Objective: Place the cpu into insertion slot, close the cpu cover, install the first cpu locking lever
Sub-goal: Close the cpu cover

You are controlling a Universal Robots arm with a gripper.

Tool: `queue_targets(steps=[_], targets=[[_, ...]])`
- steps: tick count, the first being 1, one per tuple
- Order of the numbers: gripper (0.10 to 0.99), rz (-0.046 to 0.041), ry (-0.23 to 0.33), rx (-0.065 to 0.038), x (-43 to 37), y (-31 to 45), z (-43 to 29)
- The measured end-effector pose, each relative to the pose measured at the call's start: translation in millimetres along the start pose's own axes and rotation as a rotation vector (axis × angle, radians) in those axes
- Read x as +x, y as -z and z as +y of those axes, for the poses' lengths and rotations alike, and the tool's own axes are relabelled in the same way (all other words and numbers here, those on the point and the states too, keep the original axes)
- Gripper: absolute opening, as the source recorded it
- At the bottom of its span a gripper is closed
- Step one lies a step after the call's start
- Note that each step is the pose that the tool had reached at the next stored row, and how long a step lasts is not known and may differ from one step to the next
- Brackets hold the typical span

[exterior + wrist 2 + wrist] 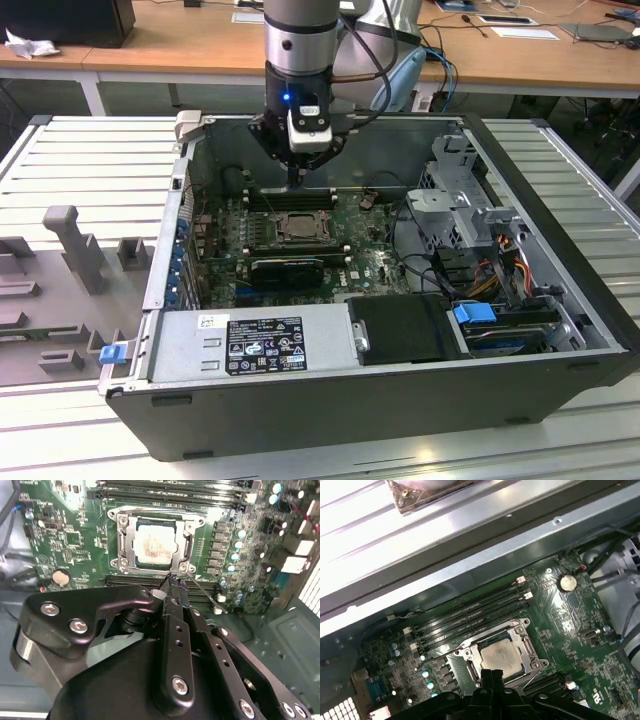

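The cpu (155,544) lies flat in its socket on the green motherboard, its pale metal top showing through the window of the cpu cover (126,542). The cover is folded down around the chip. My gripper (172,580) is shut, with nothing visible between its fingers, and its tips hover at the socket's edge. A thin wire locking lever (204,596) slants away from that corner, beside the tips. In the first wrist view the cpu (499,655) sits just beyond the gripper (492,674). In the exterior view the gripper (296,182) hangs over the socket (298,228).
Memory slots (175,492) run along both sides of the socket. The power supply (250,345), drive cage (470,210) and cables (500,275) crowd the case. The case wall (470,545) stands close behind the arm.
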State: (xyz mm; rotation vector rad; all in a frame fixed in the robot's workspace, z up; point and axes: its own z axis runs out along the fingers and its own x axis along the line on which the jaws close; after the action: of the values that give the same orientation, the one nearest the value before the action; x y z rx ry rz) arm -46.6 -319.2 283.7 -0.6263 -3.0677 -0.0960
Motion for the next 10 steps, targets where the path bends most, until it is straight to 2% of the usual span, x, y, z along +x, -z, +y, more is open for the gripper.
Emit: queue_targets(steps=[3,4,6,7,10], targets=[[0.106,0.0015,0.058,0.001,0.0,-0.6,-0.1],[0.106,0.0002,0.092,0.000,-0.1,-1.0,0.0],[0.106,-0.0118,0.139,-0.005,-0.1,-1.7,0.0],[0.106,-0.0131,0.161,-0.005,-0.1,-1.9,-0.1],[0.106,-0.0094,0.222,-0.005,0.0,-2.7,-0.2]])
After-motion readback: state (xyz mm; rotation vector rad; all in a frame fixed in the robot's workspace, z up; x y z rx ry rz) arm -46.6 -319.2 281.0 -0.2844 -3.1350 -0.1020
